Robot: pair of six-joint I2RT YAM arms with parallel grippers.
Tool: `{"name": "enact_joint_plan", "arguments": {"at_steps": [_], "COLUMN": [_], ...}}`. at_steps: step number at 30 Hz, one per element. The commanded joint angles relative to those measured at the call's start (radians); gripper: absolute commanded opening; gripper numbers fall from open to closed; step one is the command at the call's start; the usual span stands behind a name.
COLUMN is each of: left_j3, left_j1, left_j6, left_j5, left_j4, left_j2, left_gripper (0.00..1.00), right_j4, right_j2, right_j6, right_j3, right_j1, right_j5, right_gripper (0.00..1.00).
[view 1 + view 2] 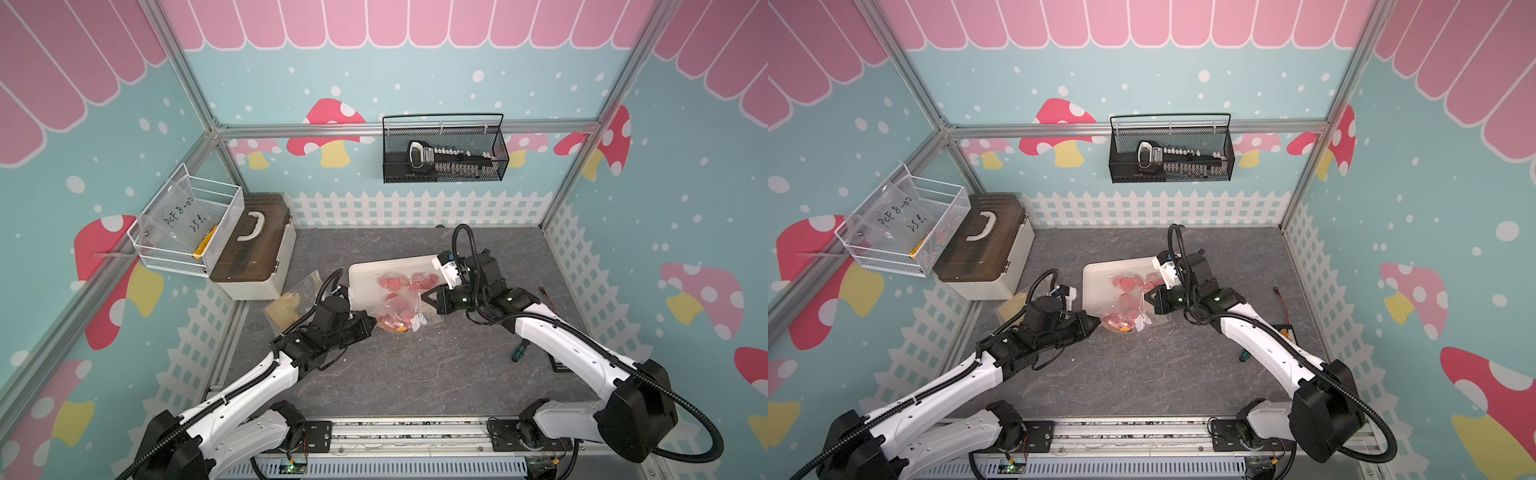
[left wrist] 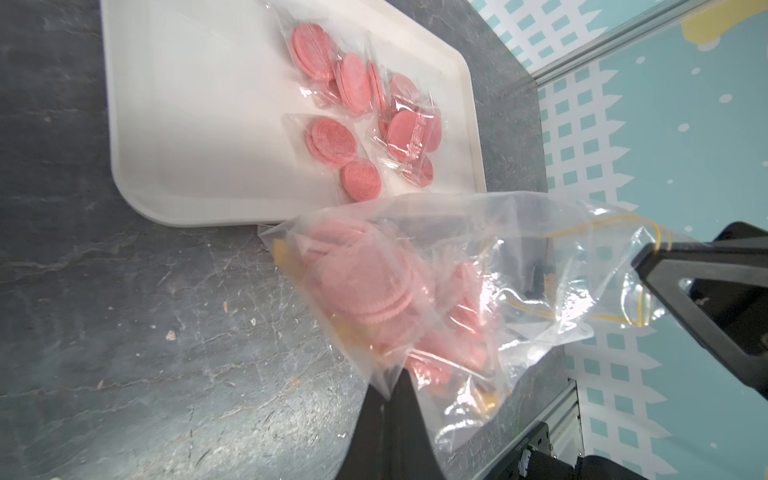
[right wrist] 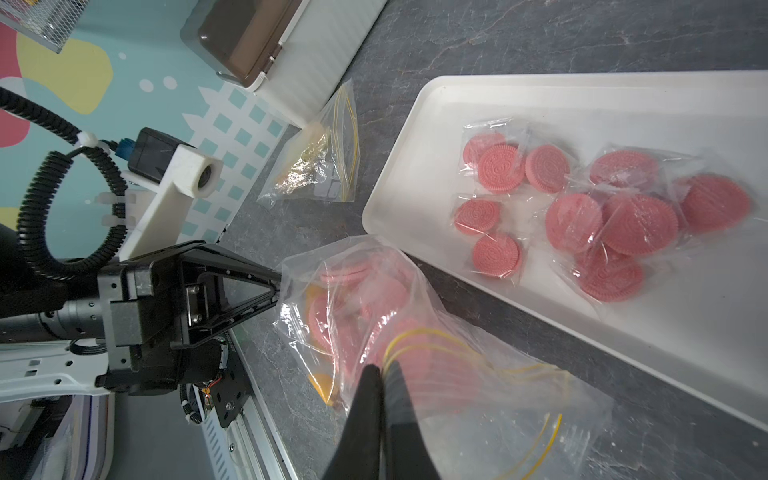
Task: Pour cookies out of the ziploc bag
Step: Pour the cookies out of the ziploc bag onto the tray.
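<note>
Clear plastic ziploc bag [image 1: 401, 309] stretched between both arms, just beside near edge of white tray [image 1: 365, 272]. Cookie-heavy bottom corner pinched in closed left gripper [image 2: 392, 384]; yellow-zip mouth end clamped in closed right gripper [image 3: 382, 370]. Pink cookies [image 2: 365, 286] bunched toward left end; some wrapped ones already on tray. Probably needs left end raised, mouth aimed trayward.

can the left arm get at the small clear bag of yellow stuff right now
Probably not yet. The small clear bag of yellow stuff lies close beside the left arm, nothing between, but the left tool is shut on the clear zip bag of pink cookies and must let go first.
</note>
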Motion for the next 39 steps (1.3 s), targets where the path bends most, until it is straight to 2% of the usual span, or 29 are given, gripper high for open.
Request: {"name": "enact_joint_plan", "arguments": {"at_steps": [1,11,20,39], "left_j3": [0.066,0.178,0.269,0.468], "left_j1": [0.019,0.077,0.140,0.163], "left_j6": [0.029,0.097,0.140,0.231], "left_j5": [-0.021,-0.008,0.057,0.067], "left_j4": [-0.009,0.002,0.037,0.061], "left_j2": [0.016,0.114,0.221,0.438], "left_gripper": [0.00,0.00,0.00,0.00], "right_j4": [-0.018,-0.023,-0.010,0.055], "right_j2": [0.031,0.143,0.217,0.365], "right_j6": [-0.031,-0.051,-0.070,-0.077], "right_j3": [0.062,0.165,0.218,0.295], "right_j1": [0.003,-0.020,-0.057,-0.127], "right_j5": [0.016,0.009,0.000,-0.042], "right_gripper": [0.00,0.00,0.00,0.00]}}
